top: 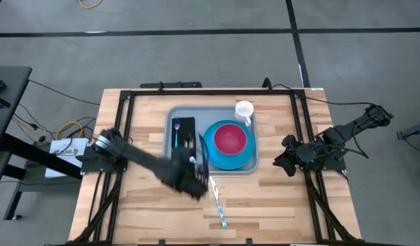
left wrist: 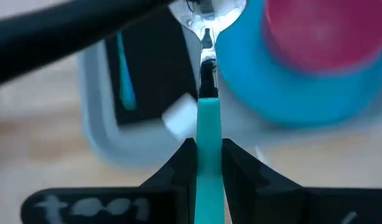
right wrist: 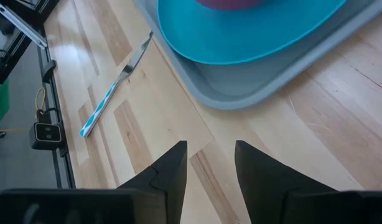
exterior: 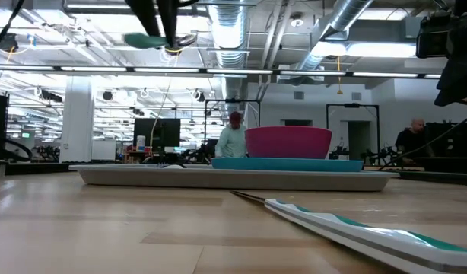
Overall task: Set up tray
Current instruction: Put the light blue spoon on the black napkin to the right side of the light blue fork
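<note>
left fingers [left wrist: 208, 163] are clamped on a teal-handled spoon [left wrist: 207, 93], held well above the tray [top: 177, 116]. that tray's a big grey-blue rectangle with rounded corners and a raised rim, mid-bench, carrying a black napkin [top: 187, 131], blue plate [top: 241, 159], pink bowl [top: 229, 139] and white cup [top: 243, 110]. right fingers [right wrist: 210, 163] sit apart, empty, off its right side.

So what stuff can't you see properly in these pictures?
- High view: the left pincer is blurred, and what it holds is hidden under the arm.
- Low view: the white cup is hidden behind the pink bowl.
- Left wrist view: the spoon bowl is cut off by the edge.
- Right wrist view: the tray is only partly in frame.
</note>
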Robot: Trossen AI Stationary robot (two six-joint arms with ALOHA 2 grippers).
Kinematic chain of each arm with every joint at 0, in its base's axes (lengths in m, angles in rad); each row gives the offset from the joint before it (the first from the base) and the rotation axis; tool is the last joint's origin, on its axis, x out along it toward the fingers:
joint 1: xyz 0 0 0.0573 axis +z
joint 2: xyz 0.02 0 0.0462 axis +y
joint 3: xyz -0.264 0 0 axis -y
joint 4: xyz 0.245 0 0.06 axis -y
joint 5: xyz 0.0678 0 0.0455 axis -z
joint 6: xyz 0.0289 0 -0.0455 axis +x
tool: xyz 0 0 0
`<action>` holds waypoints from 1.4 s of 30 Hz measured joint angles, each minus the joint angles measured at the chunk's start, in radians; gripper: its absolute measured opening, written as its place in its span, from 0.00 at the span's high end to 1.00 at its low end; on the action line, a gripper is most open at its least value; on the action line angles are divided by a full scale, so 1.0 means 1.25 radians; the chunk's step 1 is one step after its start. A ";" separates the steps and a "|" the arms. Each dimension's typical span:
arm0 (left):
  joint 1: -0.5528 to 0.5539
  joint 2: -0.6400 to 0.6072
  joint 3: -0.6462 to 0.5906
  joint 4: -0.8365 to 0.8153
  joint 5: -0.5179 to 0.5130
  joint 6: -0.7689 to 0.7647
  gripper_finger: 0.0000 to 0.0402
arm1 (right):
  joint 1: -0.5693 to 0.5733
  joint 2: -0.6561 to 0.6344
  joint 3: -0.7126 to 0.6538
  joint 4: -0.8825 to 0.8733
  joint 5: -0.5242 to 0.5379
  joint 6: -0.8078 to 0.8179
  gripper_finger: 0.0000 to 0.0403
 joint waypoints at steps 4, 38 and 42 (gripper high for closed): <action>0.083 -0.118 -0.108 0.023 -0.010 0.100 0.91 | 0.000 0.000 0.000 0.000 -0.002 0.000 0.69; 0.526 -0.305 -0.839 0.918 0.329 0.480 0.91 | 0.001 0.000 0.000 -0.012 -0.003 0.043 0.69; 0.536 -0.278 -0.839 0.939 0.354 0.488 0.91 | 0.001 0.000 0.000 -0.012 -0.003 0.049 0.69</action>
